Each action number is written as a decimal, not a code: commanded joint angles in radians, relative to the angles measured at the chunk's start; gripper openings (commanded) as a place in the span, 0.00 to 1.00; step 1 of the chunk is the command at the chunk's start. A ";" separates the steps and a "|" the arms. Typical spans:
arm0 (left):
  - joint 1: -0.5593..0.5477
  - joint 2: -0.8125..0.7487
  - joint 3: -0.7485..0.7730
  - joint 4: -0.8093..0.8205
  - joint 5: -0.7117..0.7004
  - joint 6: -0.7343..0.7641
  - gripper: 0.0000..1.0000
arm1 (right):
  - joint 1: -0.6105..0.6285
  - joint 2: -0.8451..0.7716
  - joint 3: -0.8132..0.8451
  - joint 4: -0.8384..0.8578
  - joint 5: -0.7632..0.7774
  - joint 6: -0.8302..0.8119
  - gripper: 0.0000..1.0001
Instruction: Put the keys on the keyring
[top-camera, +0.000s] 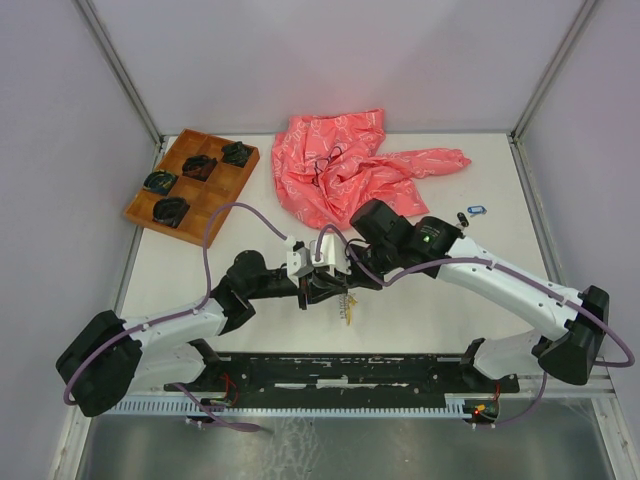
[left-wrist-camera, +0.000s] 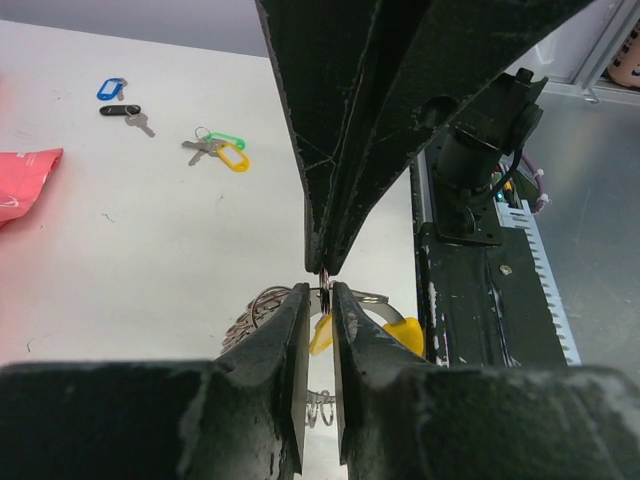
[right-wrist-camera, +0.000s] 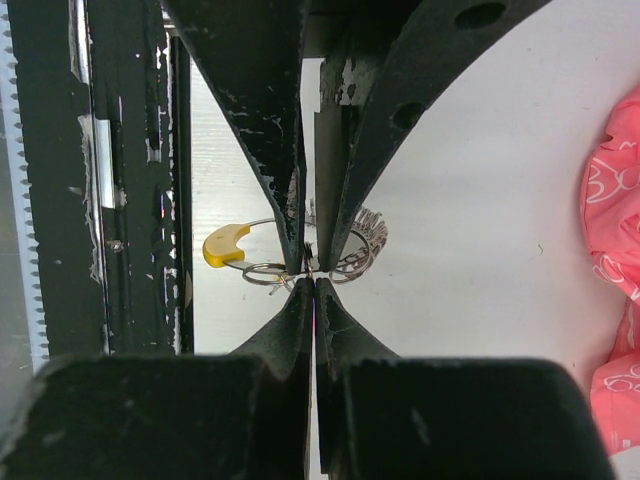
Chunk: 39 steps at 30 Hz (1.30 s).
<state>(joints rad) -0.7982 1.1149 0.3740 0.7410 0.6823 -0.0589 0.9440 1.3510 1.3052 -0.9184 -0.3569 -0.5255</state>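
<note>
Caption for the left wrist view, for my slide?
Left pincer and right pincer meet tip to tip at beaded grey metal keyring beside yellow-tagged key.

You have a crumpled pink patterned cloth (top-camera: 340, 165) lying at the back of the bench (top-camera: 420, 320). To the left of the cloth sits a wooden tray (top-camera: 224, 186) with compartments. Four of them hold dark bundles (top-camera: 200, 167), too small to identify, possibly folded fabric. On the cloth rests a thin dark cord loop (top-camera: 326, 166). Well nearer you than the cloth, a black rail (top-camera: 350, 372) runs along the bench edge.

right pincer (right-wrist-camera: 312, 282): closed | keyring (right-wrist-camera: 372, 235): at tips | yellow key tag (right-wrist-camera: 225, 245): beside
</note>
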 joint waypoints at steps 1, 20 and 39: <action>-0.007 -0.010 0.039 0.027 -0.005 0.042 0.18 | 0.014 0.005 0.054 0.012 0.012 -0.012 0.01; -0.009 -0.065 -0.094 0.212 -0.188 0.046 0.03 | 0.009 -0.122 -0.037 0.120 0.074 0.049 0.31; -0.009 -0.075 -0.096 0.131 -0.196 0.297 0.03 | -0.099 -0.404 -0.434 0.568 0.326 0.373 0.45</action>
<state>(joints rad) -0.8047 1.0679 0.2401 0.9009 0.5232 0.1108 0.8486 0.9817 0.8898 -0.4797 -0.1902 -0.2810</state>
